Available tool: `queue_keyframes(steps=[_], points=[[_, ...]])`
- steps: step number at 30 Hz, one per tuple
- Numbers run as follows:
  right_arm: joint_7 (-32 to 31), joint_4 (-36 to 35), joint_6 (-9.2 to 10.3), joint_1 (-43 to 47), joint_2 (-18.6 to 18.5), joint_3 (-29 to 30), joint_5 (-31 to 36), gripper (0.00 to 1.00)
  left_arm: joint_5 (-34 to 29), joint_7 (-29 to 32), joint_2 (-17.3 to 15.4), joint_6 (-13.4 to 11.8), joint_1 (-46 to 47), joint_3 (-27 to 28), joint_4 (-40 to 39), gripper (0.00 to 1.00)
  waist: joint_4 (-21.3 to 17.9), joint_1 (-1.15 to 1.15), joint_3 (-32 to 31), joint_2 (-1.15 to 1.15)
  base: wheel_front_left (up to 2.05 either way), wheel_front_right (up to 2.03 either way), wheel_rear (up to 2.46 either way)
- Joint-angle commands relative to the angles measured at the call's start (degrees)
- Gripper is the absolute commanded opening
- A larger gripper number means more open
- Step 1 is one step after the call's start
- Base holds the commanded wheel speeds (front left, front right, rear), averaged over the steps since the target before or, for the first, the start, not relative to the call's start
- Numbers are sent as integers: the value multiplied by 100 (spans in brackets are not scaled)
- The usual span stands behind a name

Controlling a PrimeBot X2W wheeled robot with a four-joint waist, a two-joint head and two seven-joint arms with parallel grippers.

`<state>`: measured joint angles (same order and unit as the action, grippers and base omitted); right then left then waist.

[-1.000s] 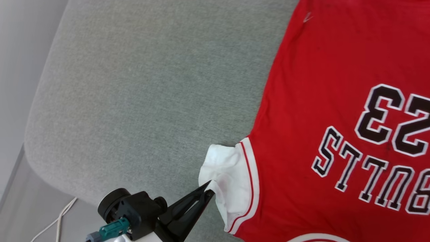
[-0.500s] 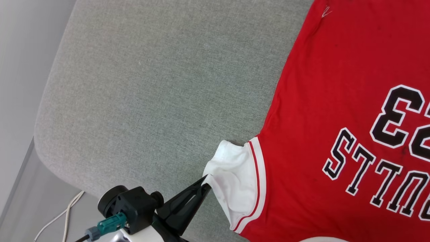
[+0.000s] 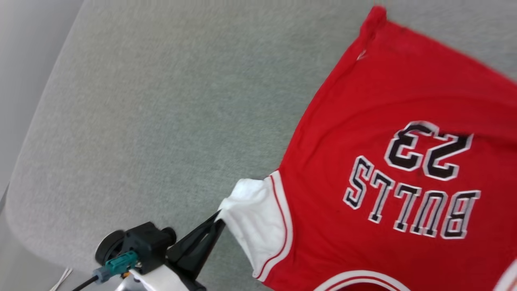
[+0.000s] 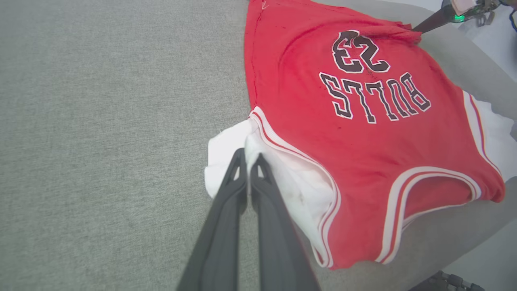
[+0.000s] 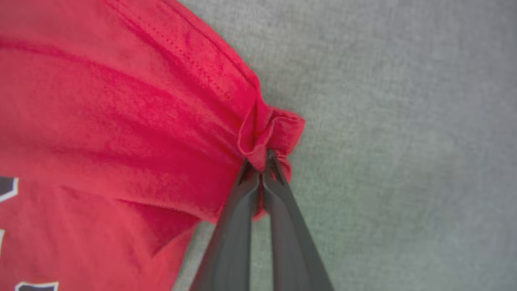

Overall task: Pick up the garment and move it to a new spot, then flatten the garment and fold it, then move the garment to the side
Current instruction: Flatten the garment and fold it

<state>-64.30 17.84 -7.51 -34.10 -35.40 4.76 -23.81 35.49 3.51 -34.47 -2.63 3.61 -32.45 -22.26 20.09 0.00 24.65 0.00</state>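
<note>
Since the earlier head-view frames the camera has shifted, and the far part of the red jersey has changed shape: the number "23" now reads squashed, and the far hem is in frame with its left corner bunched. The right gripper has closed within the last second.

Left gripper: fingers narrow, pinching the edge of the white sleeve. In the left wrist view the fingers lie almost together with white cloth between their tips.

Right gripper: fingers narrow, clamped on a puckered hem corner. The fold hides the inner faces of the tips. In the left wrist view this gripper enters from the top right, with its body cut off by the frame edge.

The jersey lies front up on a grey upholstered surface, spread between the two grips, with the "BULLS" lettering upside down to the robot.

Limits of view:
- The head view is blurred.
- Its right edge cuts off the jersey's right side.
- Its bottom edge cuts the neckline trim.
- A white cable is partly visible at the lower left
</note>
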Motion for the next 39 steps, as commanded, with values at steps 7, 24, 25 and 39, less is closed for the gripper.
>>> queue_keyframes(steps=[7,24,25,39], points=[[242,-529,4,1238,248,22,-575,0,116,-134,-32,-198,-341,126,365,0,-891,0,-908,0,0,0,0],[923,-2043,4,4220,1431,989,-545,0,463,-518,207,-239,-647,208,1032,0,-1557,0,-1590,0,0,0,0],[941,-2031,4,4310,1487,983,-530,0,473,-527,214,-230,-640,205,1049,0,-1568,0,-1594,0,0,0,0],[810,-2902,3,3675,976,648,-887,100,353,-518,136,-234,-482,184,854,0,-1377,0,-1268,0,0,0,0]])
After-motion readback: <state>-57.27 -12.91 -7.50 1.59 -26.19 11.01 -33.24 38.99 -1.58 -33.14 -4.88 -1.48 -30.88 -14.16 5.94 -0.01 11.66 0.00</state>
